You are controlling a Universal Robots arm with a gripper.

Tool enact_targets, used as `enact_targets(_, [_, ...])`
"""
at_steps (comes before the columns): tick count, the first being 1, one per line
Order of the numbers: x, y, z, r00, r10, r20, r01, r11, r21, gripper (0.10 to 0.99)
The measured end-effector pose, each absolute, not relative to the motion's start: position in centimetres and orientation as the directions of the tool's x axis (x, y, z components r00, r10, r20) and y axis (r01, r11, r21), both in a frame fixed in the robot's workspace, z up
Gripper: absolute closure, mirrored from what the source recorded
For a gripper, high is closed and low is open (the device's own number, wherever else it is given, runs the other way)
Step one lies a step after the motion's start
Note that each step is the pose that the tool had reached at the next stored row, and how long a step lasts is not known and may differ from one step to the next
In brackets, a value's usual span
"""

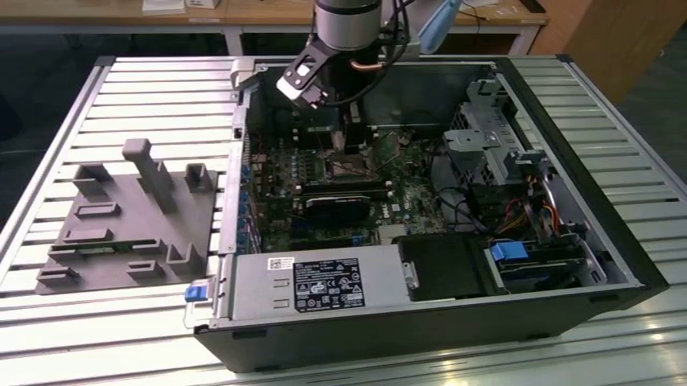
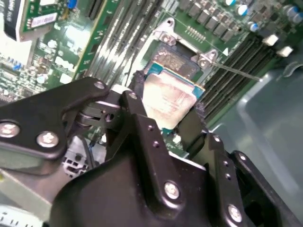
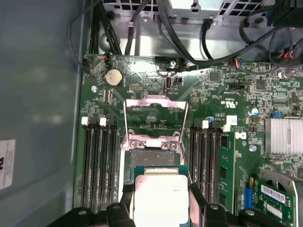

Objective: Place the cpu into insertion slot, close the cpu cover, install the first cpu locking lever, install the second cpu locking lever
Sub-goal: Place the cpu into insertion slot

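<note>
Closest to the exterior camera sits the grey power supply box, at the front of the open computer case on the slatted desk. From the exterior view's left comes a grey parts holder, then the green board, where the end effector hangs over the socket. In the first wrist view its fingers pinch the chip by two opposite edges. The chip is over the socket's near side, and the cover is flipped open beyond. Whether chip and socket touch, I cannot tell. My worry is a chip set down skewed or off-centre — that could bend contacts or jam on the rim.
</note>
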State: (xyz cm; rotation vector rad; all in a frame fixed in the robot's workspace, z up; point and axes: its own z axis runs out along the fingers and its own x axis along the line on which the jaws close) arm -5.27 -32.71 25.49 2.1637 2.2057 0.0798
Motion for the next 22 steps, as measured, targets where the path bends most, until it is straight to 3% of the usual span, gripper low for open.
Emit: enact_targets(22, [-4.5, -32.7, 23.5, -0.019, 1.0, -0.003, 0.997, 0.019, 0.073, 0.549])
